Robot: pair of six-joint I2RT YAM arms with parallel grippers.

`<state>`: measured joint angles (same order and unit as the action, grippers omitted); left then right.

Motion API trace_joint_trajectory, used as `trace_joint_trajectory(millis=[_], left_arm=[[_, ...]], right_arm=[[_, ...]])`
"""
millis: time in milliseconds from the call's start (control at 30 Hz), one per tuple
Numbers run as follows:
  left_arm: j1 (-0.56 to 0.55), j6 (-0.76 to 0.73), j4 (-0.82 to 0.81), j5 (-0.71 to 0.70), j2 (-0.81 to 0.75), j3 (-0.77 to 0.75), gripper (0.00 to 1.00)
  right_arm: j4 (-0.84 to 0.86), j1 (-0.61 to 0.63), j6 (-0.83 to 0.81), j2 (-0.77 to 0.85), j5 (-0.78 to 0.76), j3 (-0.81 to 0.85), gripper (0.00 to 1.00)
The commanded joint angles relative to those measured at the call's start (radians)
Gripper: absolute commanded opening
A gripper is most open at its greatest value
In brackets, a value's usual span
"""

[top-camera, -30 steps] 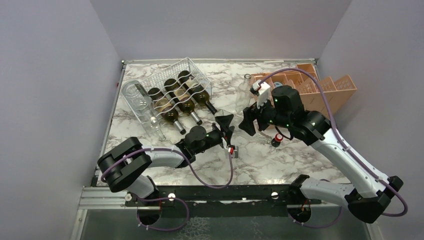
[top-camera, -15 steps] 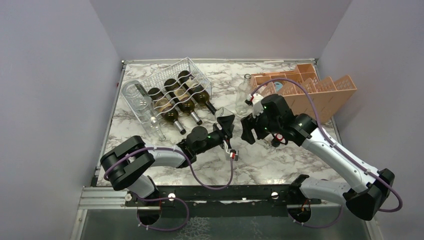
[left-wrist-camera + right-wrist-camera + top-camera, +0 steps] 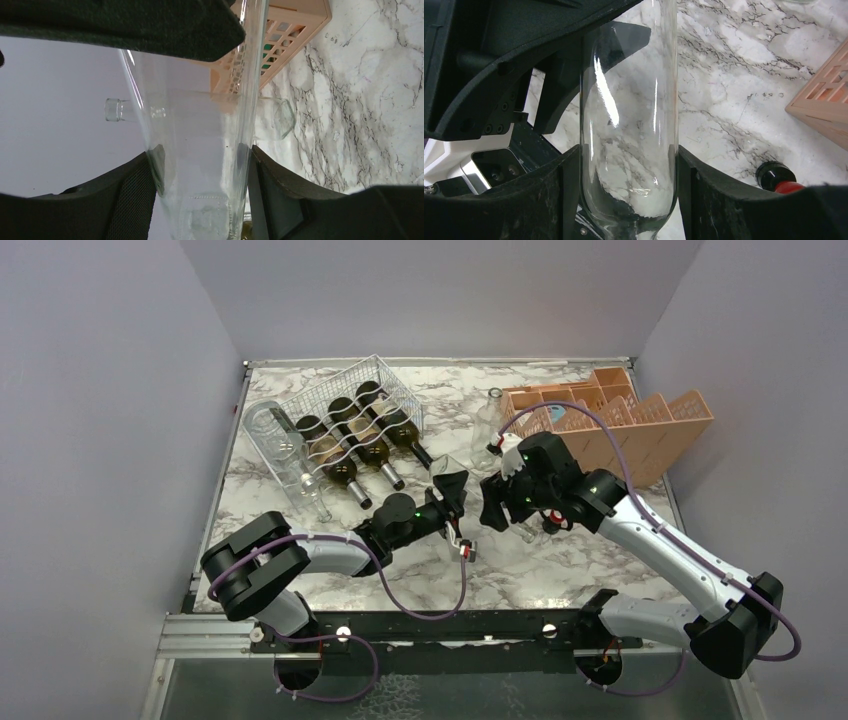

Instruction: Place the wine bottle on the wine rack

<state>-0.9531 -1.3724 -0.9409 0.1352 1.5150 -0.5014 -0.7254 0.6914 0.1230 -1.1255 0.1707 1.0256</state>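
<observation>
A clear glass wine bottle [image 3: 200,190] hangs above the table's middle, held between both grippers; it also shows in the right wrist view [image 3: 629,125]. My left gripper [image 3: 455,490] is shut on it, with a finger on each side of the glass [image 3: 200,155]. My right gripper [image 3: 490,502] faces the left one, and both its fingers touch the bottle's body [image 3: 628,152]. The white wire wine rack [image 3: 385,370] stands at the back left. It holds three dark bottles [image 3: 360,440]. Another clear bottle [image 3: 280,450] lies at its left side.
An orange plastic crate [image 3: 620,420] with dividers lies at the back right, also seen in the left wrist view [image 3: 285,35]. A second clear bottle [image 3: 489,430] stands just left of the crate. A small dark red-capped bottle [image 3: 780,180] stands on the marble under my right arm.
My right gripper has moved down, and its fingers now sit on the clear bottle. The left arm has hardly moved.
</observation>
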Motion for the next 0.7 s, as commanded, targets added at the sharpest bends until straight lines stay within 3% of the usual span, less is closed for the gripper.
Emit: trace_joint_trajectory(millis=[0,133,267,433,500,600,633,667], left_arm=[[-0.005,0.036,-0.115,-0.005,-0.041,-0.005,0.0],[-0.006,0.05,-0.101,-0.004,-0.057,-0.002,0.0],[-0.006,0.068,-0.084,-0.034,-0.073,-0.003,0.0],[-0.006,0.089,-0.064,-0.054,-0.087,-0.009,0.0],[-0.005,0.103,-0.057,-0.057,-0.095,-0.011,0.0],[-0.006,0.132,-0.054,-0.046,-0.113,-0.005,0.0],[-0.006,0.142,-0.054,-0.044,-0.118,0.001,0.03],[-0.005,0.15,-0.054,-0.044,-0.125,0.005,0.19]], right_arm=[[0.035,-0.001,0.027,0.0,0.073,-0.014,0.64],[0.045,0.0,0.033,-0.015,0.102,-0.02,0.58],[0.06,0.0,0.043,-0.018,0.102,-0.033,0.68],[0.091,0.0,0.051,-0.021,0.096,-0.047,0.69],[0.097,0.001,0.055,-0.025,0.083,-0.044,0.61],[0.118,0.0,0.056,-0.01,0.075,-0.042,0.37],[0.127,0.0,0.058,-0.003,0.068,-0.04,0.29],[0.137,0.0,0.063,0.006,0.053,-0.037,0.22]])
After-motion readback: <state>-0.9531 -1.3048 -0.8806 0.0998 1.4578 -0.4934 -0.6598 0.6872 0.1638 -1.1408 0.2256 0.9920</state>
